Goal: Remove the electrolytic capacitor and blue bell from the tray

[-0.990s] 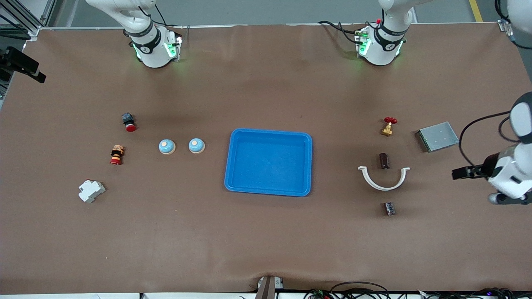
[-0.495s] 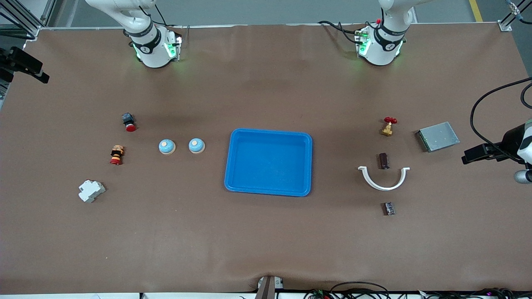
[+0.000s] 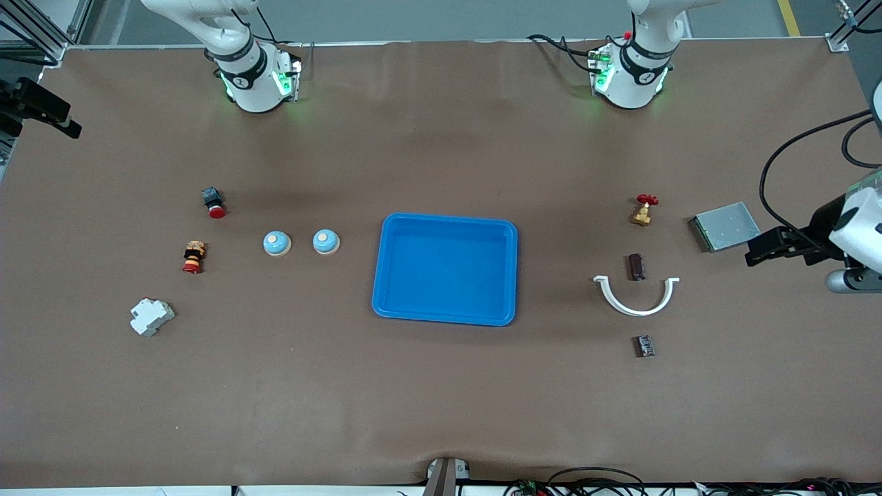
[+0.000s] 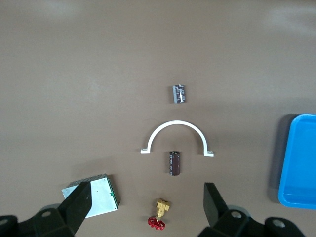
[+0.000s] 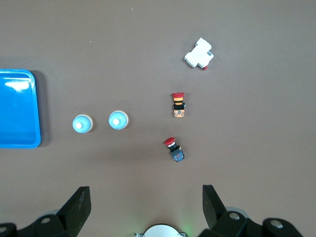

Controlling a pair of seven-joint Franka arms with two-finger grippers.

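Observation:
Two dark capacitors lie at the left arm's end of the table. One (image 3: 637,266) is inside the arc of a white half-ring clamp (image 3: 637,297), the other (image 3: 645,346) nearer the front camera. Both show in the left wrist view (image 4: 175,163) (image 4: 179,94). Two light-blue bells (image 3: 277,242) (image 3: 326,241) stand beside the blue tray (image 3: 446,317), also in the right wrist view (image 5: 118,120) (image 5: 82,124). My left gripper (image 4: 146,212) is open and empty, high above the brass valve (image 4: 160,215). My right gripper (image 5: 145,210) is open and empty, high over the table near the buttons.
A grey metal box (image 3: 725,226) lies beside the red-handled valve (image 3: 643,209). Toward the right arm's end are a red push button (image 3: 213,202), a second button (image 3: 193,257) and a white breaker (image 3: 151,316). The left arm's wrist (image 3: 851,234) hangs at the table's end.
The left arm's wrist has moved from level with the clamp to level with the grey box. The things on the table have not moved.

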